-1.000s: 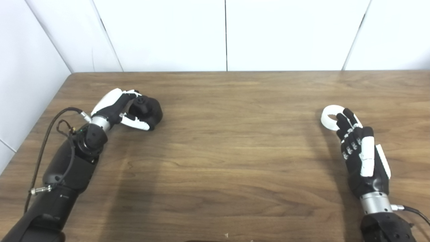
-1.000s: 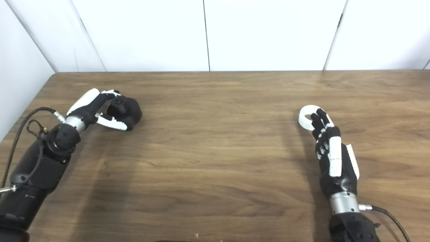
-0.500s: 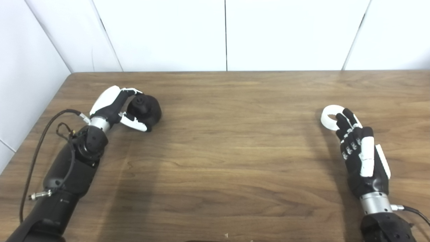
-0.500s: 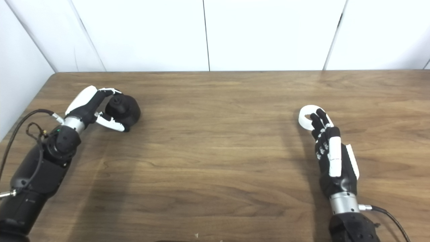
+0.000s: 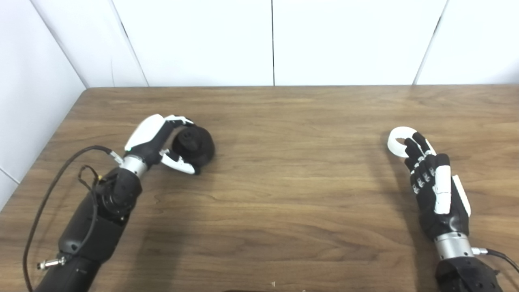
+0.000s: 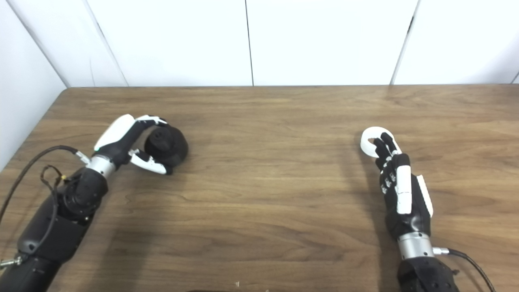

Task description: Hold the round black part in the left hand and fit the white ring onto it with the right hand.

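The round black part (image 5: 195,143) is at the left of the wooden table (image 5: 284,182), low over its surface. My left hand (image 5: 156,140) is shut on it, fingers curled round its far side and thumb along its near side. The white ring (image 5: 398,140) lies flat on the table at the right. My right hand (image 5: 432,180) is held above the table on the near side of the ring, turned on its side, with its fingertips (image 6: 383,144) pointing toward the ring. The thumb lies on top, along the hand, away from the ring, so nothing is gripped.
White wall panels (image 5: 271,40) stand close behind the table's far edge and along its left side. A black cable (image 5: 61,170) loops beside my left forearm. Bare wood lies between the two hands.
My left hand has carried the black part to the right and a little nearer. The right hand and the white ring have barely moved.
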You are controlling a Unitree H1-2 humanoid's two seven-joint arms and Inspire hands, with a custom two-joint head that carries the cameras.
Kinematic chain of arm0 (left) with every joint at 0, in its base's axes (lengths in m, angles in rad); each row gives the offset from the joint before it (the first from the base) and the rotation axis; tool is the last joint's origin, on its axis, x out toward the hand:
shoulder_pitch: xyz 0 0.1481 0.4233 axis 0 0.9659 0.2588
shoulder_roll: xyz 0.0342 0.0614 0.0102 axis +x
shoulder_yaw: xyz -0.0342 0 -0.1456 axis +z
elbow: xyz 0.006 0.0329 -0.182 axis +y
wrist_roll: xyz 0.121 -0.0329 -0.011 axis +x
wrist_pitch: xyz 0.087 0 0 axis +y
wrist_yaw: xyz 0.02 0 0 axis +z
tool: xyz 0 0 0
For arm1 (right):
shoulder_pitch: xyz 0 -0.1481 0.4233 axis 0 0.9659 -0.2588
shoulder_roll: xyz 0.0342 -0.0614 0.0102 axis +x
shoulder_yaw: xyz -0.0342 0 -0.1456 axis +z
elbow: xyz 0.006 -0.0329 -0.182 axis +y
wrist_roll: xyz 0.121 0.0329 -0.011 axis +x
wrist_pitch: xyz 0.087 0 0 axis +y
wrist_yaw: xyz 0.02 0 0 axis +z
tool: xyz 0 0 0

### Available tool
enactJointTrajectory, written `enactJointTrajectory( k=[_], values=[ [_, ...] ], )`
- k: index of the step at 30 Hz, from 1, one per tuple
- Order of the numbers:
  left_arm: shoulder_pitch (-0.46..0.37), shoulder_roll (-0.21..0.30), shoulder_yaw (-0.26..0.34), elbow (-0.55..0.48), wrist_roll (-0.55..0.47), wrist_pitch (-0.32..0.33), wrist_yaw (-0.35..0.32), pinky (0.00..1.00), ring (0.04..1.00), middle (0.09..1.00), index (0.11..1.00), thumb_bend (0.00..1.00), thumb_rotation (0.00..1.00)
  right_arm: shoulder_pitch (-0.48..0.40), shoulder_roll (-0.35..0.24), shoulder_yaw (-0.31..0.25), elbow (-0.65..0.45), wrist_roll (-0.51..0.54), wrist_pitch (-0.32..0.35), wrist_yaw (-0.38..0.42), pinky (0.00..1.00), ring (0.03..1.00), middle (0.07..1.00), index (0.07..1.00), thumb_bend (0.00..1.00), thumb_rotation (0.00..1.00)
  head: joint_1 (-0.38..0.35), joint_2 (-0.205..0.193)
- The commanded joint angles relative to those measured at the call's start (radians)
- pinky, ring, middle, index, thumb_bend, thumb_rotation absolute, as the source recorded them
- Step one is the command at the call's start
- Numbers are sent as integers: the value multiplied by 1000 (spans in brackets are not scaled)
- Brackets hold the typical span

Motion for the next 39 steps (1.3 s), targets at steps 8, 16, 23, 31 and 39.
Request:
enactJointTrajectory(
  k=[8,16,23,31,39],
  values=[
    [24,-35,-33,-156,9,29,-67,882,948,877,583,837,154,26,-4,13,-42,3,-2,10,1000,975,931,952,625,1000,-5,14],
    [64,-74,-52,-217,28,28,-89,872,952,880,600,855,159,28,-1,15,-46,1,3,8,1000,979,937,959,620,1000,-9,19],
    [109,-85,-102,-277,59,6,-108,869,970,890,601,854,205,30,4,23,-49,-9,-1,4,1000,972,936,962,620,1000,-24,23],
    [164,-126,-145,-342,74,-14,-115,906,971,890,607,863,211,33,15,29,-50,-16,-5,-1,1000,977,934,964,600,1000,-38,30],
    [209,-175,-168,-377,96,-37,-104,908,966,882,599,874,227,43,23,35,-69,-16,9,-7,1000,988,939,967,610,1000,-50,39]
  ],
)
